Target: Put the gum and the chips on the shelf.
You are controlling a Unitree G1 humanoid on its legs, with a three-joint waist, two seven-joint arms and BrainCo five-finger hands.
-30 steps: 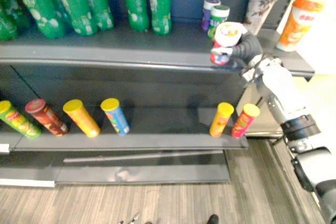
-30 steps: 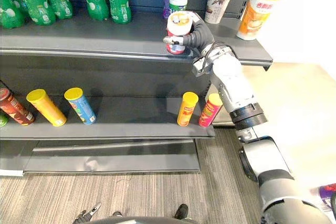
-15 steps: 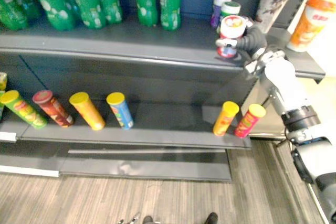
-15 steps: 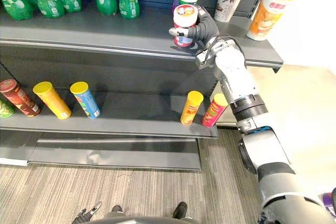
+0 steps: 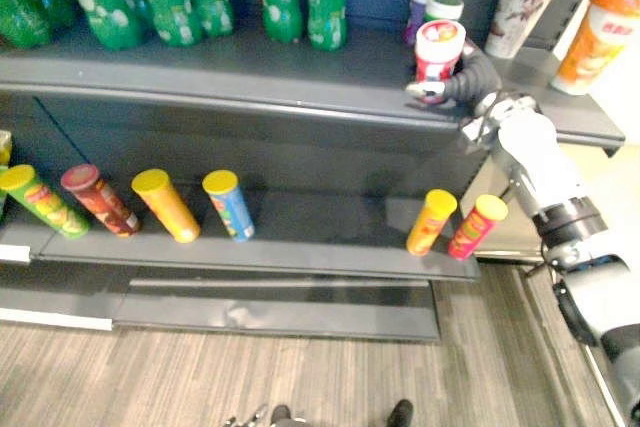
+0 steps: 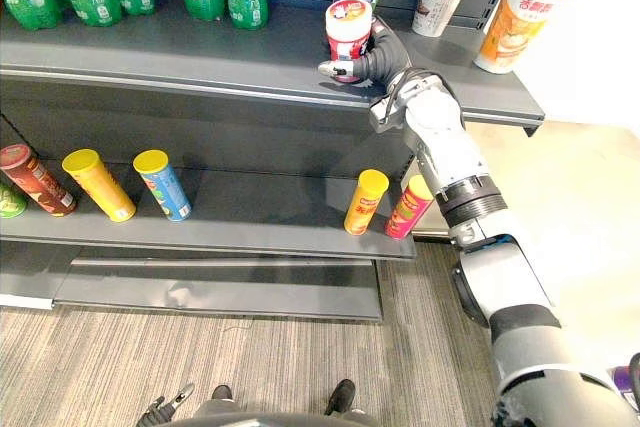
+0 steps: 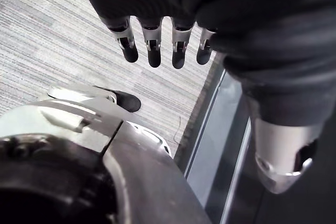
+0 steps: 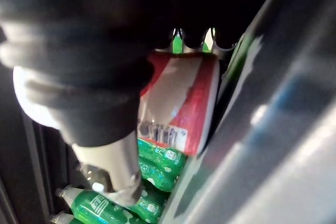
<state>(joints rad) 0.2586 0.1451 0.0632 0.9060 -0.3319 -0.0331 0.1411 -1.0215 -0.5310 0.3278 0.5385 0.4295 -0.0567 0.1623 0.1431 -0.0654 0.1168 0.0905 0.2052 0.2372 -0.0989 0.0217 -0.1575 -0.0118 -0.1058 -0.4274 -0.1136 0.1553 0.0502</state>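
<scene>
On shelf [image 6: 200, 55], red-labelled gum [image 6: 347, 29] in robot hand [image 6: 384, 57]

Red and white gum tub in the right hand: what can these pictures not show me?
Whether the red and white gum tub rests on the dark metal shelf: eye views, the thumb of the right hand covers its base.
The hand's grip behind it: eye views, hidden by the tub.
</scene>
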